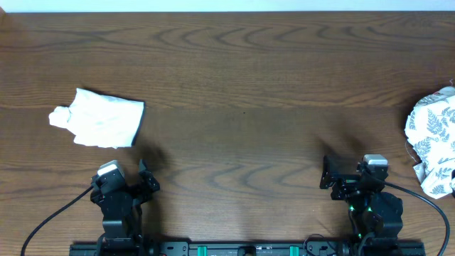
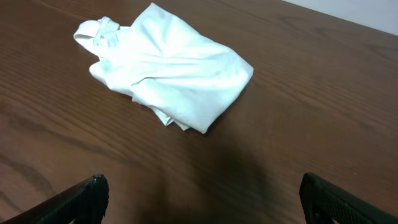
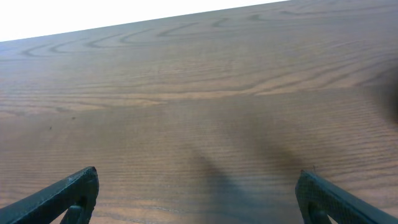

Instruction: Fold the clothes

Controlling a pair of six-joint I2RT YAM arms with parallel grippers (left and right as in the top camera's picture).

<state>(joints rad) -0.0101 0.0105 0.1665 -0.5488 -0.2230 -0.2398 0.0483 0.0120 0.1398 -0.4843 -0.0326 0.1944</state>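
Your white garment lies in a folded bundle at 9 o'clock on the bench. The left wrist view shows its layered edges, which the overhead view blurs. The fern-print garment sits crumpled at 3 o'clock, cut off by the frame edge and seen only from overhead. The left tool and right tool both stand wide and empty.

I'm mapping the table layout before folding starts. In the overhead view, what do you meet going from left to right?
White garment → left gripper → right gripper → fern-printed garment, cut off by the right edge.
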